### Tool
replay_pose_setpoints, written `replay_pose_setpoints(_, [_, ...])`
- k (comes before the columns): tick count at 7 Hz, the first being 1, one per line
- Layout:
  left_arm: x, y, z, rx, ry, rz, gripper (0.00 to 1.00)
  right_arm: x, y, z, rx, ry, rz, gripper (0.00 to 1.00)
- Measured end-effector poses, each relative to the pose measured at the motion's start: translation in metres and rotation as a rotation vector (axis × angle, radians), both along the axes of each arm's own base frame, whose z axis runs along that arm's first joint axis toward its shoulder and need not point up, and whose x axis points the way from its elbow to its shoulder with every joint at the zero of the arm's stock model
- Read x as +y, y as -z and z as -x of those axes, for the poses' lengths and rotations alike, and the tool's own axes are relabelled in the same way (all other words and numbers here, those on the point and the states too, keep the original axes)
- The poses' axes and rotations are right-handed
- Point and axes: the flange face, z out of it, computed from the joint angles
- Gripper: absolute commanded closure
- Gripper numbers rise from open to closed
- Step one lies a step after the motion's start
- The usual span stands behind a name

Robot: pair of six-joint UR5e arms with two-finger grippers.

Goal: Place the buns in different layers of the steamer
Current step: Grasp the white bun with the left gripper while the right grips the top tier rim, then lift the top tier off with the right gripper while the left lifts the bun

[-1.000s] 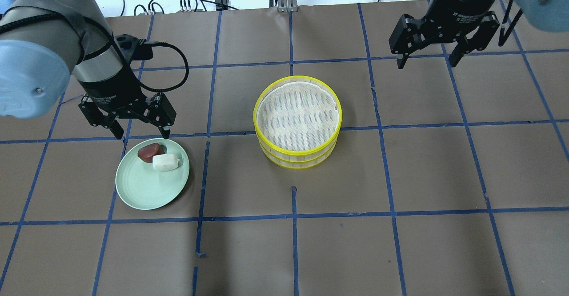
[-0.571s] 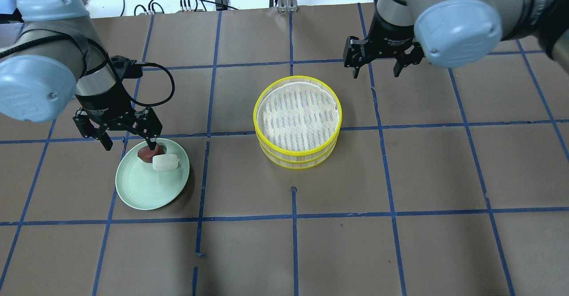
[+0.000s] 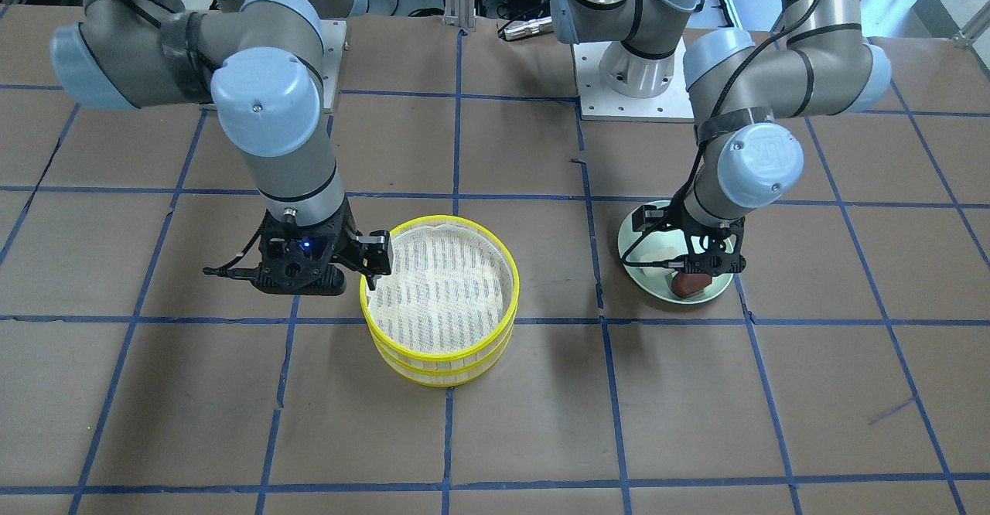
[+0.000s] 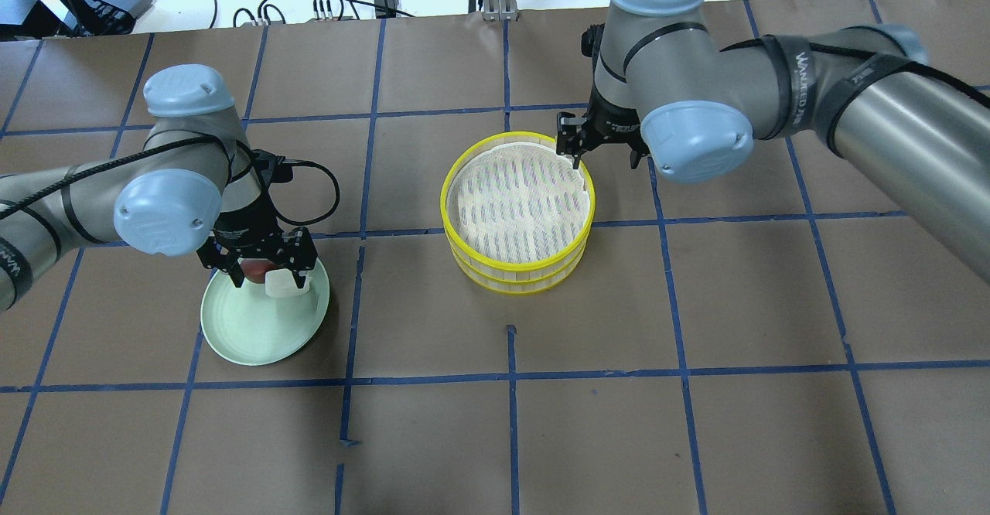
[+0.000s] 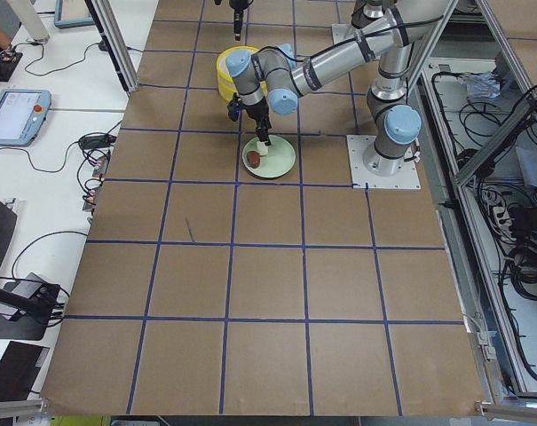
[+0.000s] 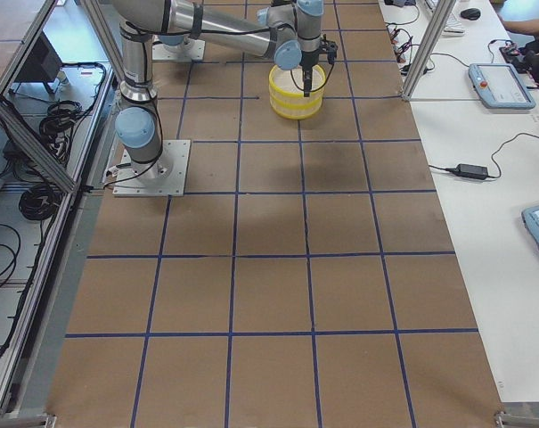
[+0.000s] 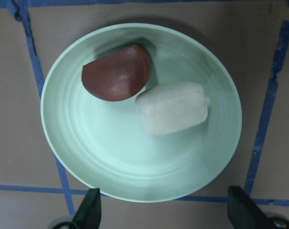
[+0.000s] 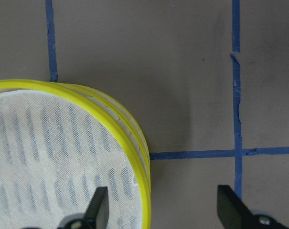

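Nearest the robot, one pale green plate (image 7: 208,162) sits on the brown table (image 4: 696,306) with its blue tape grid. It carries both buns, two in all. The left gripper (image 7: 165,214) hangs over the plate with its jaws spread wide. Both buns fall inside the span of the jaws and ahead of the fingertips (image 7: 90,210). The reddish-brown bun (image 7: 118,71) lies toward one finger's side, farther out. The white bun (image 7: 173,107) lies nearer the middle of the gap, pressed against the brown one or just beside it. In the wrist view neither finger touches a bun.

Farther out, well apart from the plate, stands the one steamer (image 4: 517,271). It is two layers stacked, the upper layer (image 4: 514,261) sitting squarely on the lower layer (image 4: 514,283), each with a yellow rim. A white mesh liner (image 8: 48,157) covers the floor of the upper one.

At the steamer's far edge is the right gripper (image 8: 165,210), its jaws also wide apart. The upper yellow rim (image 8: 134,138) passes between them. One finger is over the liner, the other outside over bare table.
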Motion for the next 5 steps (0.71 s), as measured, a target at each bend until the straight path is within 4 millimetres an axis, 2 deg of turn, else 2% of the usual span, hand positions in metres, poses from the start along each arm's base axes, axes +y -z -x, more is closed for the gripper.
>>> replay_pose_setpoints(1, [-0.003, 0.012, 0.007, 0.016, 0.009, 0.004, 0.14, 0.0, 0.015, -0.005, -0.002, 0.001, -0.003, 0.57])
replay_pose_setpoints(2, [-0.008, 0.021, 0.01, 0.021, 0.016, 0.012, 0.14, 0.0, 0.028, -0.011, -0.001, -0.004, -0.018, 0.75])
replay_pose_setpoints(4, [-0.013, 0.027, 0.009, 0.01, 0.027, 0.021, 0.15, 0.003, 0.037, -0.017, 0.002, -0.016, -0.038, 0.85])
replay_pose_setpoints(5, [-0.014, 0.026, 0.006, -0.017, 0.036, 0.021, 0.24, 0.005, 0.039, -0.017, 0.004, -0.015, -0.044, 0.88])
